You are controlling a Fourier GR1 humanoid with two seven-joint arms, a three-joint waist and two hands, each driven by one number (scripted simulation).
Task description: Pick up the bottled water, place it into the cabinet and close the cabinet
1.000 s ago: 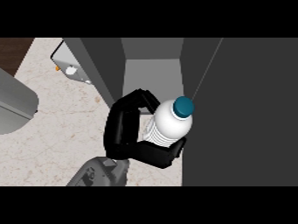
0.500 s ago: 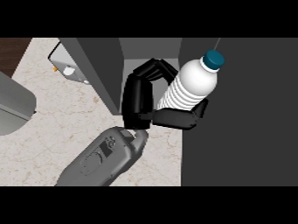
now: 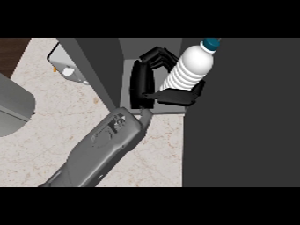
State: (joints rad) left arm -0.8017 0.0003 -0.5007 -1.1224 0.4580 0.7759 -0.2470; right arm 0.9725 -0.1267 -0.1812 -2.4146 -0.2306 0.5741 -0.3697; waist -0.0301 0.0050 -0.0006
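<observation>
Fingers [image 3: 153, 57] of left hand [image 3: 145, 83] curl around bottled water [image 3: 190, 70].

A pale, marble-veined worktop [image 3: 42, 140] fills the lower left of the head view. Beyond its far edge, at the upper left, lies a strip of dark brown wood [image 3: 3, 55]. A large rounded grey body [image 3: 3, 107] overhangs the left edge. A small white appliance [image 3: 67, 66] stands near the back.
</observation>
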